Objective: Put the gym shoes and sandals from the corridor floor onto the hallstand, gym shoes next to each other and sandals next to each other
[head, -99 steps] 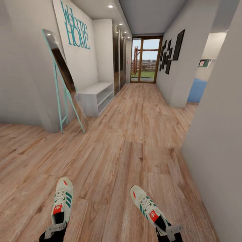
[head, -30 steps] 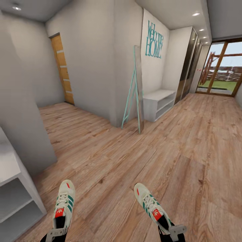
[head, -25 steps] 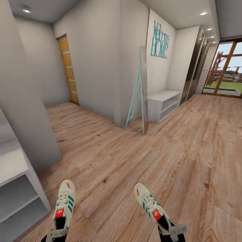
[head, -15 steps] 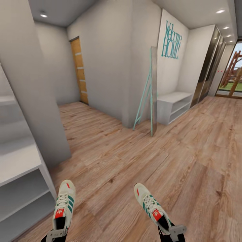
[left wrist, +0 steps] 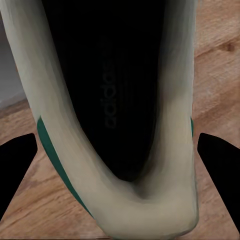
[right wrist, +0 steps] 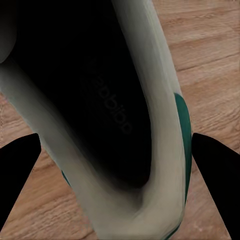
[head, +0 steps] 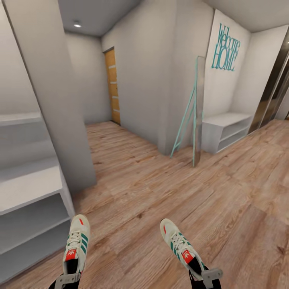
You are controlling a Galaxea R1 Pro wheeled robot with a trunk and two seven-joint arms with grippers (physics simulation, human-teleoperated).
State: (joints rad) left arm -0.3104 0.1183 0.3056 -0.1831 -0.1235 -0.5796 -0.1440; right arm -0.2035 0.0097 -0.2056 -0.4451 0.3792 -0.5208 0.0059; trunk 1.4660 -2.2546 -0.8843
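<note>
Both pincers, left (head: 67,277) and right (head: 205,276), pinch a sneaker heel each, left sneaker (head: 75,245) and right sneaker (head: 180,249) above the floor (head: 160,192); swinging toward the rack (head: 28,192) could clip a toe on its edge.

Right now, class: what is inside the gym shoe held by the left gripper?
In the left wrist view, the gym shoe opening shows a dark insole with faint "adidas" lettering. The toe end is too dark to tell, and the left gripper grips the heel.

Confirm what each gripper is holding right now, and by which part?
Left gripper holds one gym shoe by its heel; right gripper holds the other gym shoe, also at the heel end.
</note>
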